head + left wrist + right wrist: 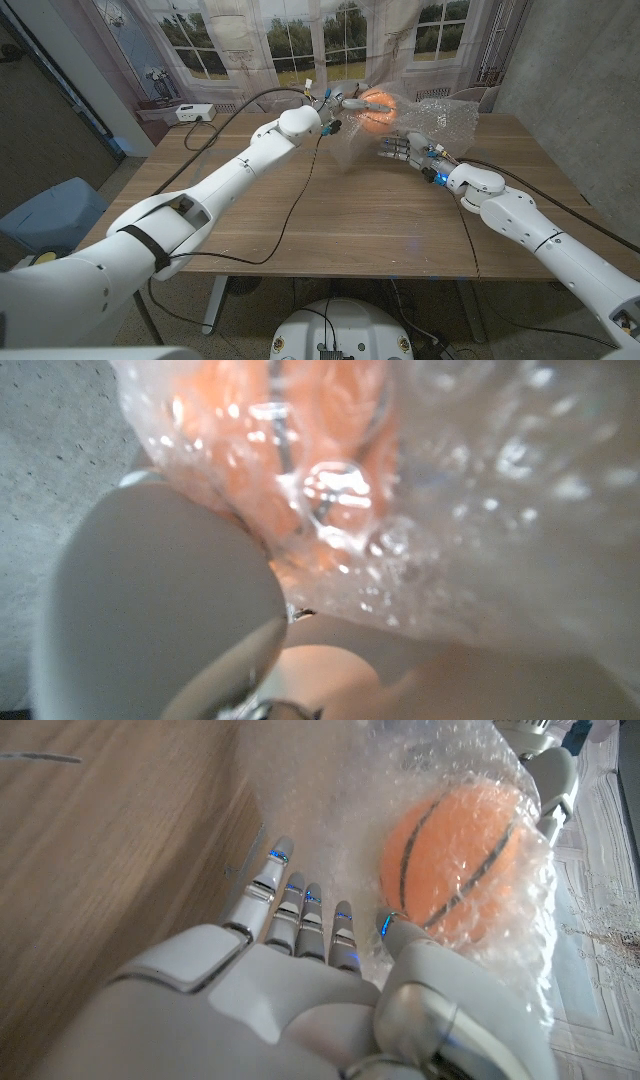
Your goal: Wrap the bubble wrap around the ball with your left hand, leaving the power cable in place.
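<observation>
So the wooden table (330, 215) has the whole job happening at its far side, right of middle. The bubble wrap (435, 122) is a big clear sheet spreading out to the right, and its left part is pulled up over the orange ball (380, 103), which sits just left of the sheet's loose bulk. The left hand (343, 104) is right against the ball on its left side, with wrap draped over it; the left wrist view is too blurry to tell whether its fingers pinch the film or just press on it. The right hand (398, 151) sits near the ball, fingers apart and straight, lying against the wrap and holding nothing. A black cable (290, 205) runs across the table's middle. My take: the left hand should drag the film over slowly, keeping it snug on the ball, and steer clear of that cable.
</observation>
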